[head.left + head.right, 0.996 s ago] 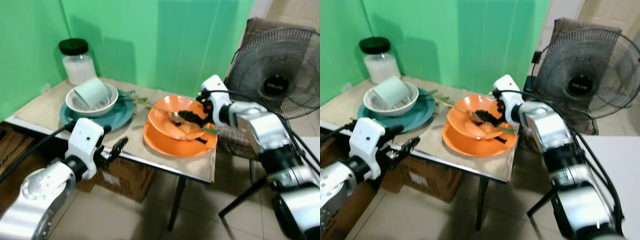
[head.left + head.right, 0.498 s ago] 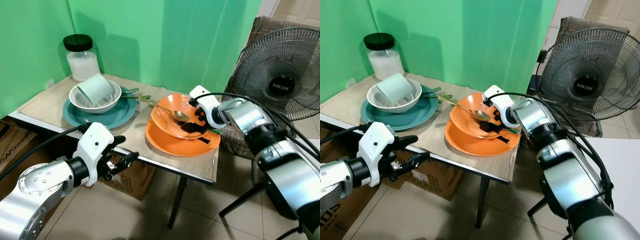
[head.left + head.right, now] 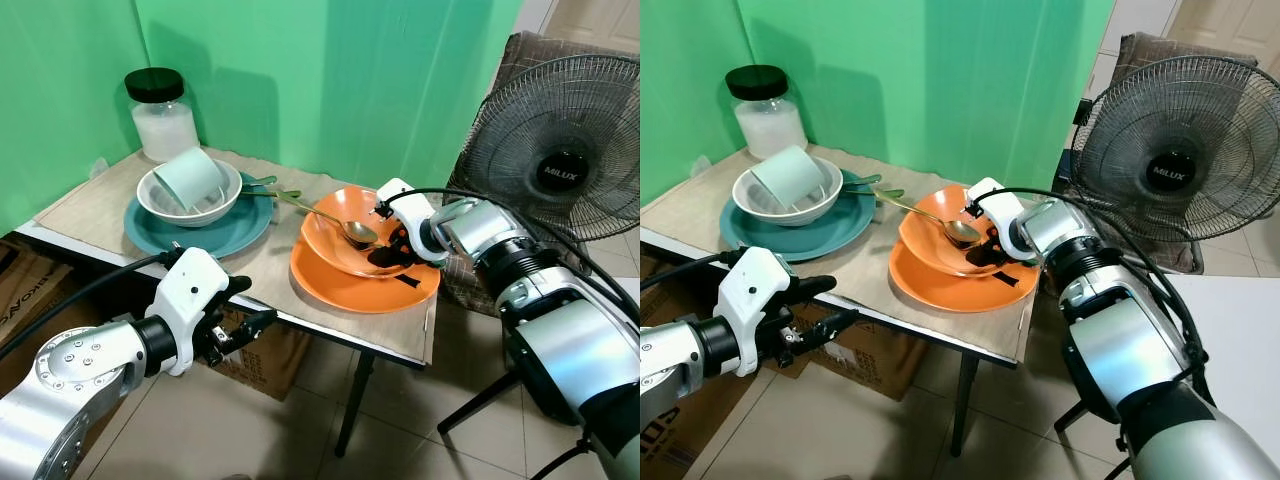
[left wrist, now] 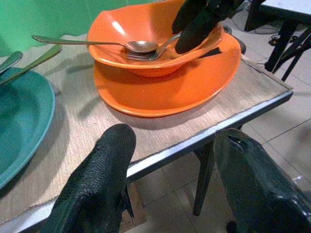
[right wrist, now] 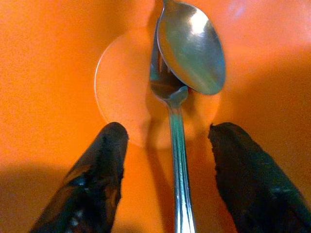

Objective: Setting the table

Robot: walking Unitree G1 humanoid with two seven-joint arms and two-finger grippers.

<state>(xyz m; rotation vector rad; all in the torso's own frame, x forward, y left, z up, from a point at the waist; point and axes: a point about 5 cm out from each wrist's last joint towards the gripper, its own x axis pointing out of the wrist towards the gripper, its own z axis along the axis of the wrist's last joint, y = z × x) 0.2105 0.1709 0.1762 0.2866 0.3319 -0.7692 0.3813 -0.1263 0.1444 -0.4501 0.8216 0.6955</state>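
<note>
The right claw [image 5: 167,187] is wide open inside the orange bowl [image 3: 340,235], its fingers on both sides of a fork [image 5: 176,141]; the left claw [image 4: 177,187] is also wide, before the worktop [image 3: 100,205] edge

Table [image 3: 90,205] with plates [image 3: 335,292], jar [image 3: 160,115]

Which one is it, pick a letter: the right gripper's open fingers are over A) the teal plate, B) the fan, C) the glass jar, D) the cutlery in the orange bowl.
D: the right gripper straddles the fork beside the spoon in the orange bowl.
</note>
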